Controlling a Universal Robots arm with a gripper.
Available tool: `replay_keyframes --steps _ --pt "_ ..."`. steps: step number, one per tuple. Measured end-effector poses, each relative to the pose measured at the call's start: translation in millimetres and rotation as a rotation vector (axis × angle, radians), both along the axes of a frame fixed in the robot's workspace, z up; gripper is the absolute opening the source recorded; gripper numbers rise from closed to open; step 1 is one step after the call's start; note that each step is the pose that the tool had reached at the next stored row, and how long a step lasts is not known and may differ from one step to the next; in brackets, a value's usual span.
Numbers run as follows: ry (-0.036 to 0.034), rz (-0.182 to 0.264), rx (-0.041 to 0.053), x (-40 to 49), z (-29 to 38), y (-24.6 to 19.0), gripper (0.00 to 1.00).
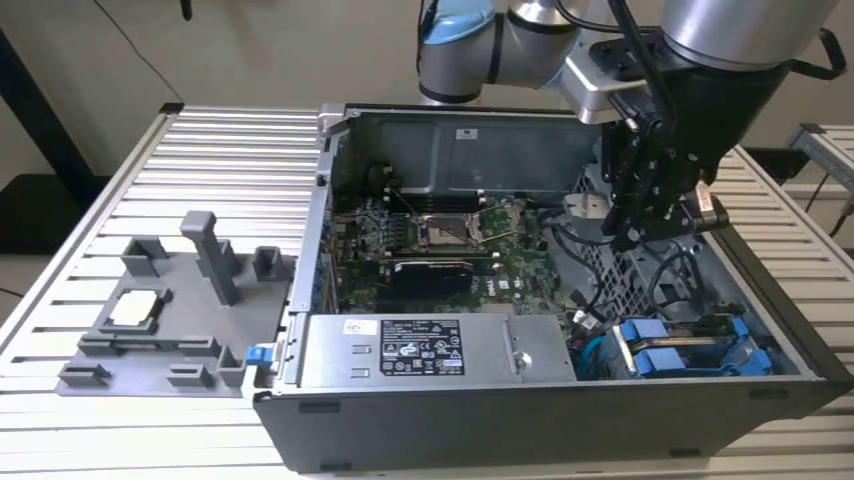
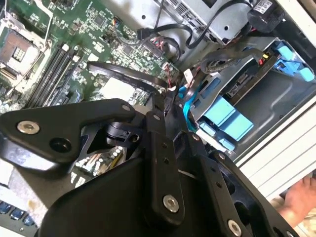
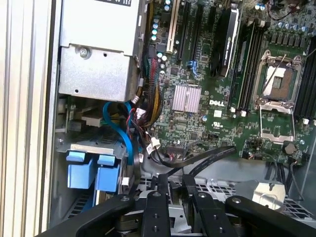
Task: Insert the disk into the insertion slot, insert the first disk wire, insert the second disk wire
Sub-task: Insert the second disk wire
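One blue-framed disk (image 1: 687, 350), seated in cage (image 1: 787, 345)

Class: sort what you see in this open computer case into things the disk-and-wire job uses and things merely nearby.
Job:
disk in blue carrier
insertion slot of the drive cage
black wire
gripper

Merely nearby:
power-supply box
motherboard
grey fixture tray

Your bench: slatted aluminium table (image 1: 227, 150), ribs running across, pale grey, evenly lit, no hard shadows. Rear wall (image 1: 267, 50) plain off-white w/ thin dark cable (image 1: 134, 45) hanging down it. Black upright (image 1: 40, 110) at exterior view's left, floor behind it. Second slatted bench (image 1: 830, 150) at exterior view's right, beyond yours.
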State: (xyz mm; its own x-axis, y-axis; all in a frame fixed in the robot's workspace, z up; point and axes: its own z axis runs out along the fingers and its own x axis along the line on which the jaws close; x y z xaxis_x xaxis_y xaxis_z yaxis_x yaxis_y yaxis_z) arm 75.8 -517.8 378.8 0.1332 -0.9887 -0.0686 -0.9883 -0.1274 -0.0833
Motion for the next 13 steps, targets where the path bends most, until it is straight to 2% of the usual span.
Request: replay_keyframes --steps 5,6,13 --pt "-0.0001 0.000 0.0001 0.0 -0.1 0.0 0.24" --pt "-0.0002 0.000 0.0001 0.0 -0.1 0.0 0.17" --pt "-0.0004 0.000 0.0001 0.0 -0.1 0.0 0.16"
